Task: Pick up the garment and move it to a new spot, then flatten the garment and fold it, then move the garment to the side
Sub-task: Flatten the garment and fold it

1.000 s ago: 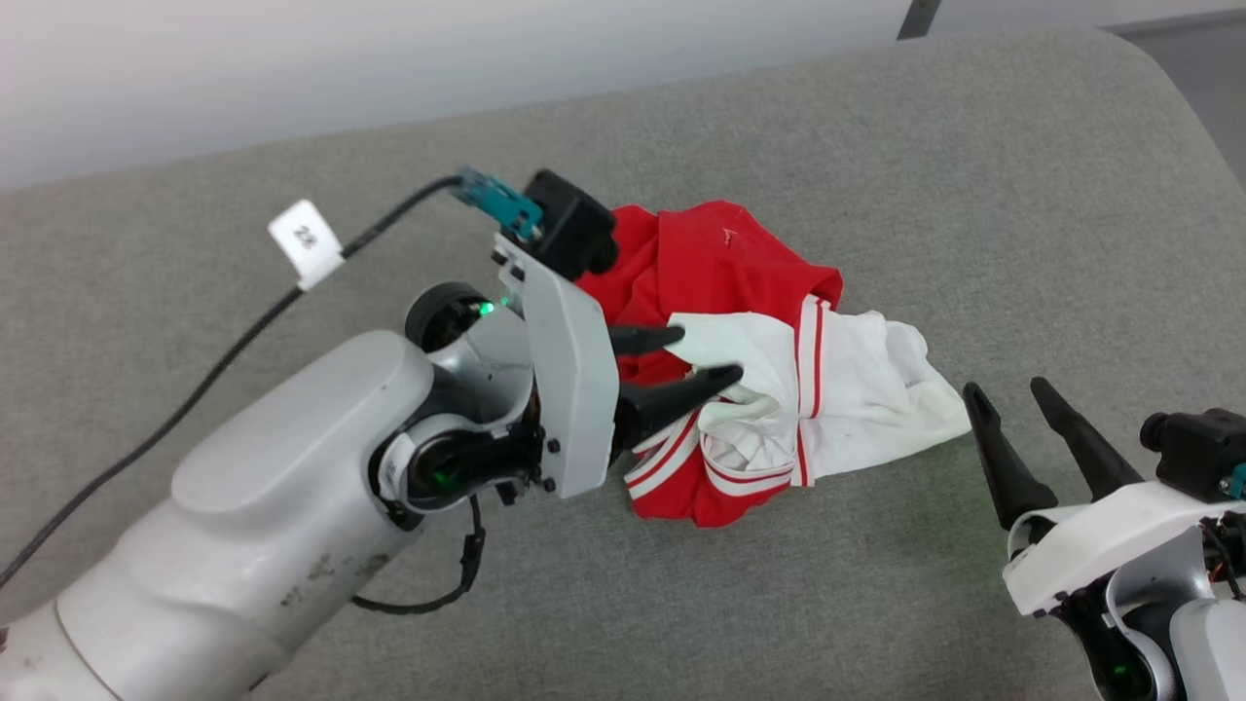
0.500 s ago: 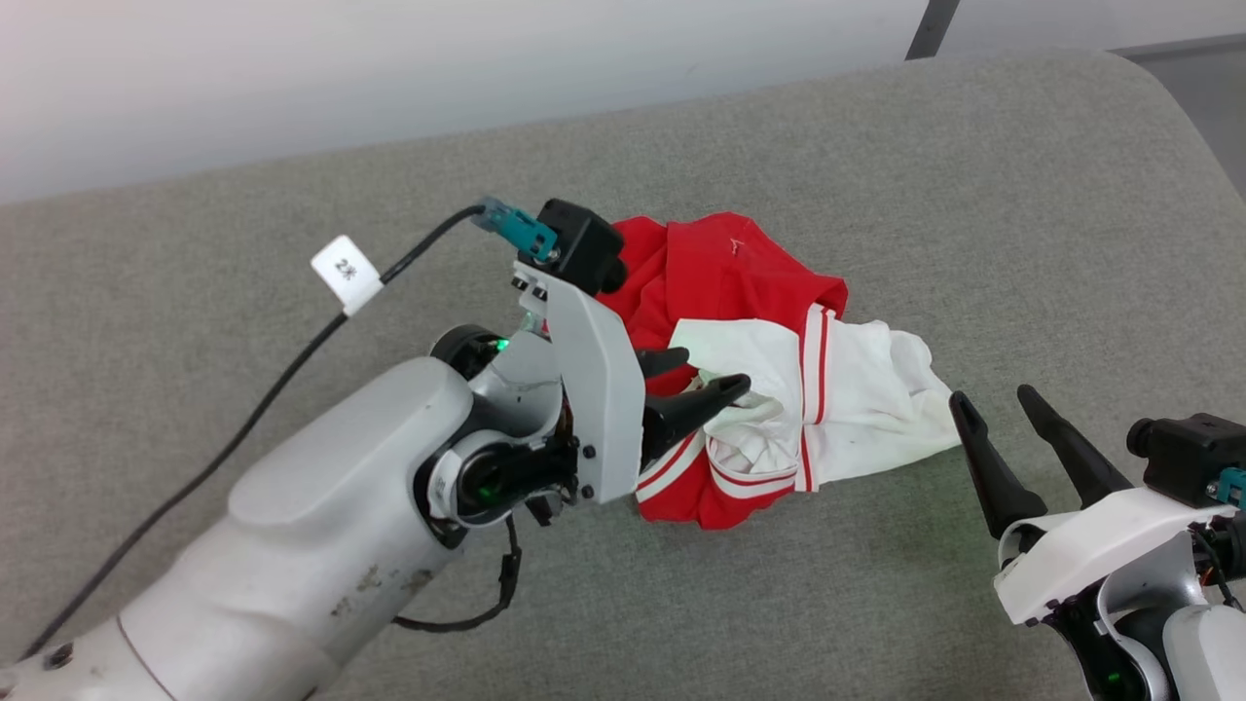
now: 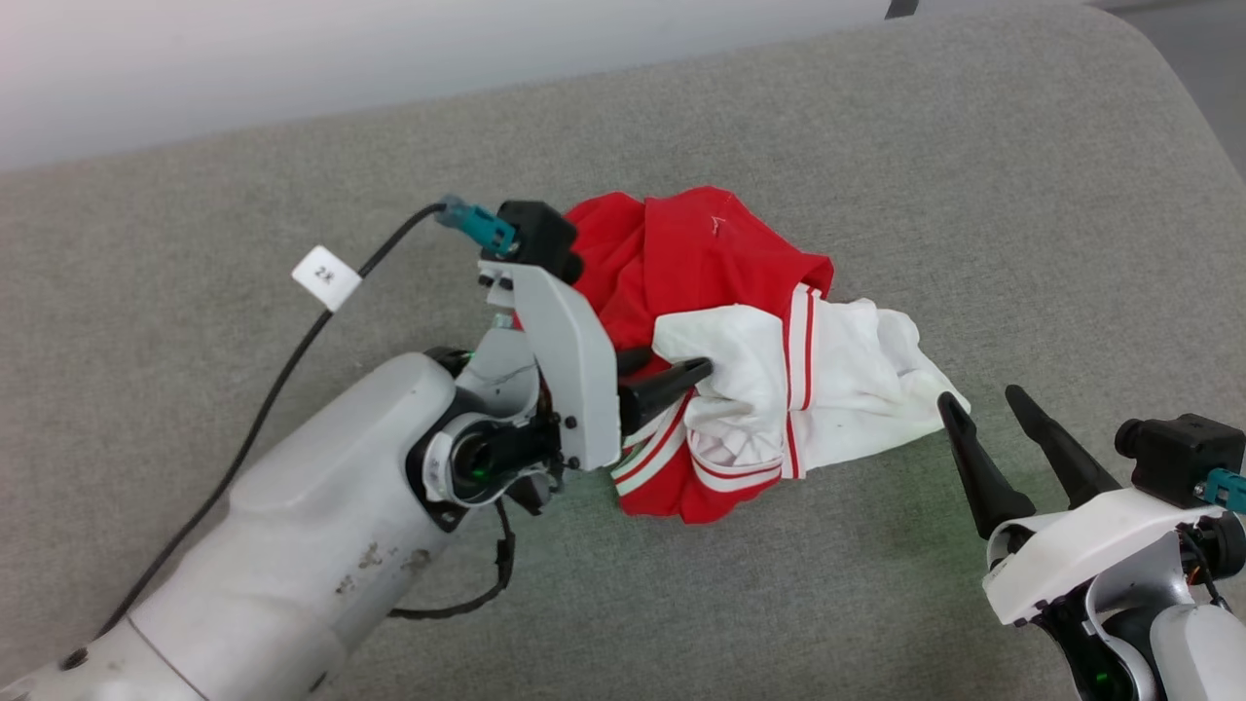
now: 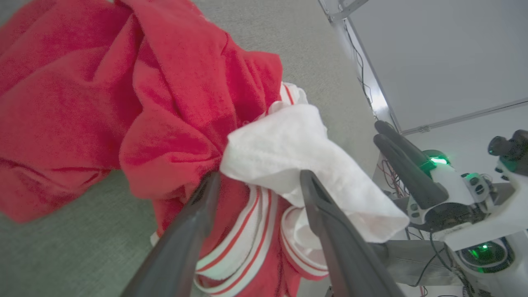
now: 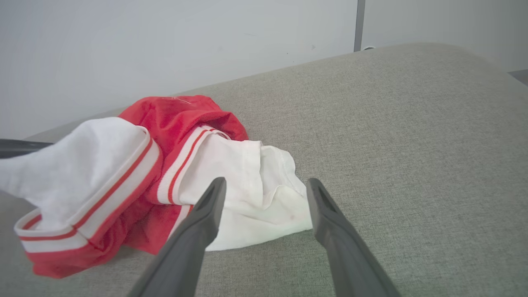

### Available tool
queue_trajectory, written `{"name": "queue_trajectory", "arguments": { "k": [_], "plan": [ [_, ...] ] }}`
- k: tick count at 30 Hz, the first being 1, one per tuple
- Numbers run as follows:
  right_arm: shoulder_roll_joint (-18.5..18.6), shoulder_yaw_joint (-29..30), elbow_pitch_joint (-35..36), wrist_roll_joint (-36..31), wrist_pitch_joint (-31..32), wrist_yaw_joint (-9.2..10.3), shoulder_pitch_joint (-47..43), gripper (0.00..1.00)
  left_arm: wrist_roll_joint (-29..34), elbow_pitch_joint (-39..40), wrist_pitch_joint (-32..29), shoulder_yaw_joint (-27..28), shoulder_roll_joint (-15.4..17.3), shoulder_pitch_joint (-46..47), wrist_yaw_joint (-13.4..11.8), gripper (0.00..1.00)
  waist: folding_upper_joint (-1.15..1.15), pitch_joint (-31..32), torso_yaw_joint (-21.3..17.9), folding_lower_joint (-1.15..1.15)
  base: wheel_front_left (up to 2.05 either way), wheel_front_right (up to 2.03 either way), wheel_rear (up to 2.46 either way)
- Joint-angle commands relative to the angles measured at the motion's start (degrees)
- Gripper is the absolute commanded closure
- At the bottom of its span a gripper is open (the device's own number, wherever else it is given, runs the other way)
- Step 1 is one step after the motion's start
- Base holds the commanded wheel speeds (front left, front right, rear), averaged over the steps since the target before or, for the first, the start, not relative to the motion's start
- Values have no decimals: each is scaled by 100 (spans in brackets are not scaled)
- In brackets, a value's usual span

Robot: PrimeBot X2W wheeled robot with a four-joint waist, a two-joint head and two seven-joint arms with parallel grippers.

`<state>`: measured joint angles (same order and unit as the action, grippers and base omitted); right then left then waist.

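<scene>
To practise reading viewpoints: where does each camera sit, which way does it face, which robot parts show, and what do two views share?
Head view: on the head, facing forward and down at the shirt on the cushion; left jaws, right jaws show.
Left wrist view: on that wrist, close to the shirt; white fold between open left jaws.
Right wrist view: on that wrist, low, facing shirt and wall; open right jaws.
Shared: head and left wrist views show the right jaws.

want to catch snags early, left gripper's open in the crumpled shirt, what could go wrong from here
The left gripper straddles bunched white and red folds of the garment; closing may pinch several layers, lifting a wad. The right gripper, open beside the white sleeve, could snag it.
</scene>
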<state>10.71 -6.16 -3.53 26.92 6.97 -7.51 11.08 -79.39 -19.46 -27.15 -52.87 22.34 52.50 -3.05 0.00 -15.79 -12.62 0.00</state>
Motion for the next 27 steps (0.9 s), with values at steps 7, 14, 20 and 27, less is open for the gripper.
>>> {"name": "queue_trajectory", "arguments": {
  "k": [7, 14, 20, 27],
  "plan": [
    [-21, -1, -103, 8, -92, 4, 136, 0, -25, -485, -16, -72, -87, -108, 228, 100, 0, -123, 0, 0, 0, 0, 0],
    [-12, 37, -155, -29, -106, 4, 160, 0, -389, -192, 91, 373, -10, 35, 376, 100, 0, -126, 126, 0, 0, 0, 0],
    [15, 95, -181, -30, -101, 4, 85, 0, -498, 670, 188, 703, 499, -129, 143, 100, 0, -40, 293, 0, 0, 0, 0],
    [47, 167, -159, -42, -64, 4, -20, 0, -641, 1564, 530, 1204, 1435, -750, -187, 100, 0, 65, 494, 0, 0, 0, 0]
  ]
}}
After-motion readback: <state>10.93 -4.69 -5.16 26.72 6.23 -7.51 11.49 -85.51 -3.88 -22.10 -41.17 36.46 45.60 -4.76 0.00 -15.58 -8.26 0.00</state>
